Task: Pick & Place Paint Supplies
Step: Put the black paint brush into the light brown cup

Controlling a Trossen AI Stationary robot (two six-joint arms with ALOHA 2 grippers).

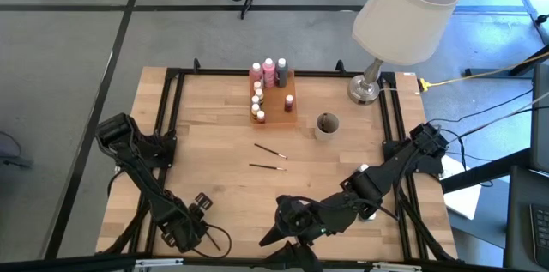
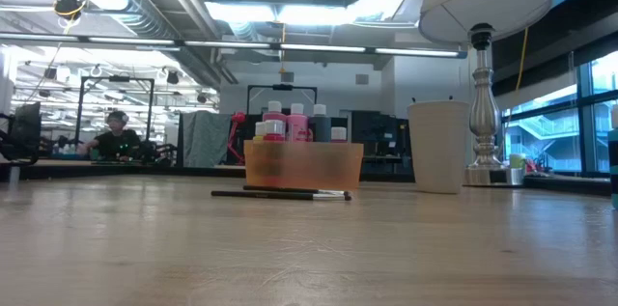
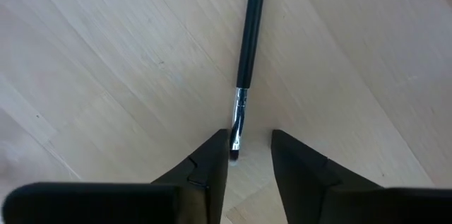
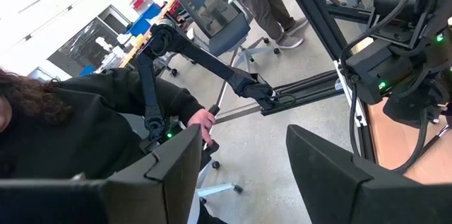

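A thin dark-handled paintbrush (image 3: pixel 247 40) lies flat on the wooden table under my left gripper (image 3: pixel 251 139), near the table's front left (image 1: pixel 202 203). The gripper points down, open, its fingers on either side of the brush's bristle end (image 3: pixel 234 155). Two more paintbrushes (image 1: pixel 270 150) (image 1: pixel 268 166) lie mid-table. Small paint bottles (image 1: pixel 268 70) stand in an orange tray (image 1: pixel 283 111) at the far middle. My right gripper (image 4: pixel 244 139) hangs open and raised over the near edge (image 1: pixel 279 220), holding nothing. My left gripper stands from above over the brush's bristle end, fingers across the brush. The tip (image 3: pixel 234 155) lies right beside one finger (image 3: pixel 215 155); whether they touch, I cannot tell. The brush lies flat on the table.
A small grey cup (image 1: pixel 327 124) stands right of the tray, and a lamp (image 1: pixel 369 87) with a white shade stands at the far right. Black rails (image 1: pixel 171 100) frame the table. A person in black sits beyond the near edge (image 4: pixel 63 125).
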